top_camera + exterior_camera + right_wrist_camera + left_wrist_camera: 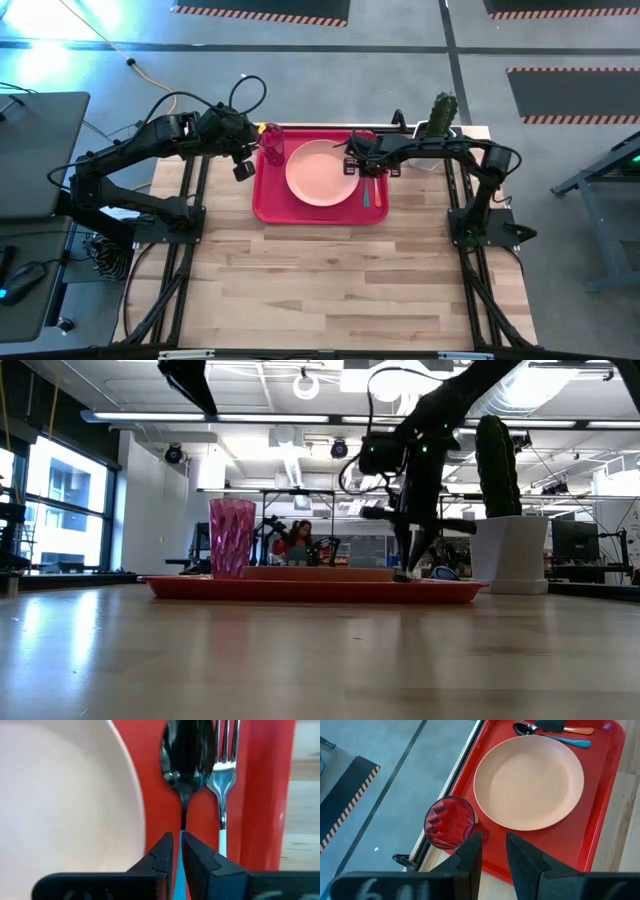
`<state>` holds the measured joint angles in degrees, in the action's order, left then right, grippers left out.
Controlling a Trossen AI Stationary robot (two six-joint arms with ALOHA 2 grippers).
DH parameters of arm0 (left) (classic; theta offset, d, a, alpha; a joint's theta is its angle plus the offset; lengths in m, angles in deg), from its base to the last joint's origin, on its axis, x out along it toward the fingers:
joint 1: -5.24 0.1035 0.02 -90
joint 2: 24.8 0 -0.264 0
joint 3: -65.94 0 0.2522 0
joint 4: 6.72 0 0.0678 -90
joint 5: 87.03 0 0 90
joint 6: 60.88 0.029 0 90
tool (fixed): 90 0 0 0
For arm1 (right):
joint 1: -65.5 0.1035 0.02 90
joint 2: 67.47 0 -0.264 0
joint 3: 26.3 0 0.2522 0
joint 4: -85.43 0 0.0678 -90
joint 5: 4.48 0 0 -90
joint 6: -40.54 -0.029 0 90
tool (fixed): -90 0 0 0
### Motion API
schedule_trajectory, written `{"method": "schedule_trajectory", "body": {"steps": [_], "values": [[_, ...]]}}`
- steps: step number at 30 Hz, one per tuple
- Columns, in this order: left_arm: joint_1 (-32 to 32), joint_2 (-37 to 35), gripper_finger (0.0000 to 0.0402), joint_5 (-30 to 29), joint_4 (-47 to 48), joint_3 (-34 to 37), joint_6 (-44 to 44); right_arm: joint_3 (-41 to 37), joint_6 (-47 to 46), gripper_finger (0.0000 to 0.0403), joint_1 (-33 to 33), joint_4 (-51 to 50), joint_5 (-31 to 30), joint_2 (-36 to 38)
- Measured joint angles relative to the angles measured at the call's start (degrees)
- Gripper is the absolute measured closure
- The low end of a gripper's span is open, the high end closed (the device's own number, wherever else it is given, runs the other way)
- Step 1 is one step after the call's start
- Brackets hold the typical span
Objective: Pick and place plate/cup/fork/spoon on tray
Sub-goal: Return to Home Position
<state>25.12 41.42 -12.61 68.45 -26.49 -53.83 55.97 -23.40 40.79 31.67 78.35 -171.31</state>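
Observation:
The red tray [270, 205] holds the peach plate [322, 172] in its middle and the dark red cup [272, 142] upright at its far left corner. The spoon [186, 760] and the fork [226, 750] lie side by side on the tray floor between the plate and the right rim. My right gripper [177, 845] points down over the spoon's teal handle, its fingers a narrow gap apart with the handle showing in the gap. My left gripper [494, 852] hovers open above the tray's left rim near the cup [449, 822], holding nothing. My right gripper stands from above with one finger on either side of the spoon's teal handle [176, 870], lying across it. The spoon lies flat on the tray. Whether the fingers touch the handle I cannot tell.
A white pot with a green cactus [440, 118] stands at the table's far right, just behind the tray's corner. The wooden table top [330, 290] stretches bare toward the near edge. A person sits far off in the room behind the table [298, 540].

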Motion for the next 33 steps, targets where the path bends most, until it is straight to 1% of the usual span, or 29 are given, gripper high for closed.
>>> {"method": "schedule_trajectory", "body": {"steps": [5,8,11,16,20,22,26,33], "values": [[-0.02,-0.01,0.0326,0.22,0.00,0.00,-3.60,0.00,2.58,0.0373,0.28,0.11,-0.36,4.83],[-0.02,-0.60,0.0326,3.15,-0.04,0.00,-6.03,0.00,4.60,0.0373,1.27,0.57,-0.55,7.93],[-0.02,-1.38,0.0326,6.57,-0.09,0.00,-10.35,0.00,7.64,0.0373,2.98,1.99,-0.49,11.02],[-0.37,-3.56,0.0326,10.73,-0.07,0.00,-15.91,0.00,17.64,0.0373,6.60,7.69,-1.77,16.36],[-2.78,-6.24,0.0326,10.28,-1.72,1.38,-18.78,0.00,27.28,0.0373,9.29,15.27,-1.81,19.75],[-4.36,-8.12,0.0326,9.62,-4.02,3.58,-20.15,0.00,30.57,0.0373,10.56,19.00,-1.79,21.02],[-8.15,-13.56,0.0326,9.25,-11.93,10.85,-21.44,0.00,34.34,0.0373,13.12,25.30,-1.79,22.23],[-13.84,-23.72,0.0326,8.98,-24.35,24.49,-23.24,0.00,33.98,0.0373,17.14,35.26,-1.54,22.57]]}}
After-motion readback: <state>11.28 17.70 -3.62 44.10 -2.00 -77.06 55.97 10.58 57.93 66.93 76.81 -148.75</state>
